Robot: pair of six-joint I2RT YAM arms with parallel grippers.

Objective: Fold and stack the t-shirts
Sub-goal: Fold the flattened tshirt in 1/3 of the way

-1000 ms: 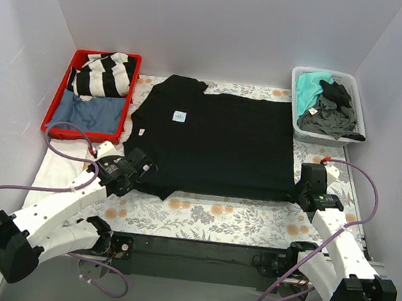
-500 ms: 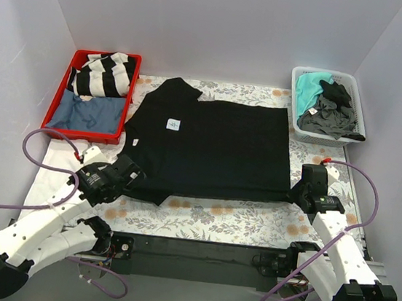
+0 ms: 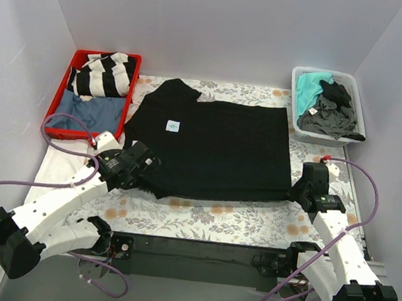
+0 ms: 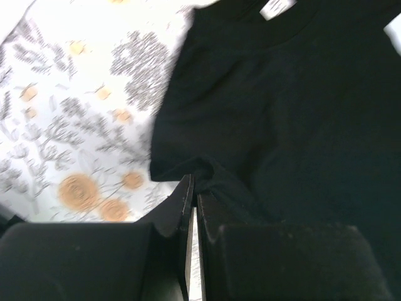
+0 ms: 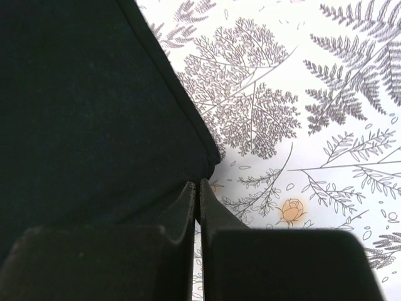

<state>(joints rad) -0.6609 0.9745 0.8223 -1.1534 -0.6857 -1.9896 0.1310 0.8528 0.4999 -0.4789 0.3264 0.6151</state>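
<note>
Black t-shirt (image 3: 212, 148) is spread flat across the middle of the floral table cover (image 3: 215, 215), collar toward the left and bottom hem toward the right. The small pale neck label (image 3: 173, 126) faces up.

Left claw (image 3: 145, 166) is closed right at the near-left edge of the shirt. In the wrist view the fingertips (image 4: 185, 191) are pinched together and the black cloth puckers up against them, so it looks like it has the sleeve edge. Right claw (image 3: 300, 191) is closed too, its tips sitting exactly on the near-right hem corner. From its own camera the corner runs straight into the shut tips (image 5: 188, 195), so I read that as a pinch on the corner, though it's only a tiny bit of cloth.

Edges: the near edge runs fairly straight between the two claws. The far sleeve pokes toward the back wall.

Room to move:
- There's a wide open strip of floral cover between the shirt's near edge and the arm bases.
- The red tray (image 3: 134, 83) sits just beside the collar end on the left, with a striped cloth (image 3: 106, 74) and a blue one (image 3: 88, 113) in it.
- The white basket (image 3: 359, 104) is at back right, close to the hem's far corner, and holds a teal shirt (image 3: 310, 87) and dark grey shirts (image 3: 330, 115).
- Only a thin band is left behind the shirt.
</note>
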